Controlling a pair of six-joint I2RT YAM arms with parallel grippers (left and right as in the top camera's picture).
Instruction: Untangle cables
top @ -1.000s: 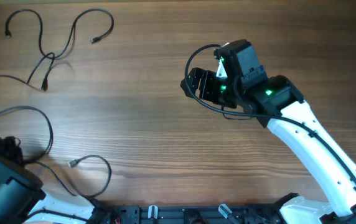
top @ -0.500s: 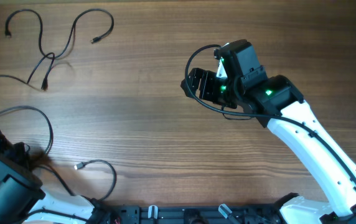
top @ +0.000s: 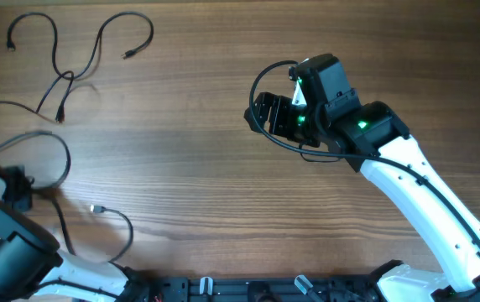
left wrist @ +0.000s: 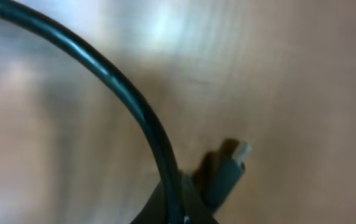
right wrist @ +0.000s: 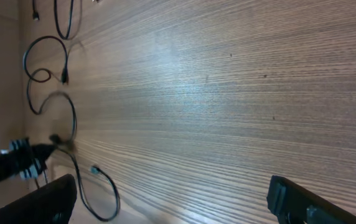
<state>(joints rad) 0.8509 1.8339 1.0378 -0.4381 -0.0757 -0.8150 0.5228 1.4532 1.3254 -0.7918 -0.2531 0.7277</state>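
Cables (top: 68, 78) | one strand (top: 66, 159), clamped in closed left tool (top: 18, 191), has slid nearer that tool, plug (top: 96, 208) trailing | separation progressing | right tool (top: 261, 113) wide open, idle.

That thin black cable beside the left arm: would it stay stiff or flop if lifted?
Probably floppy: the cable lies in loose curves on the table. Likely light, since it is so thin. Its plug end would probably dangle and trail behind.

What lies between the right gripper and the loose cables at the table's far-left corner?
Nothing: in the overhead view, only bare table separates the open right gripper from the cables.
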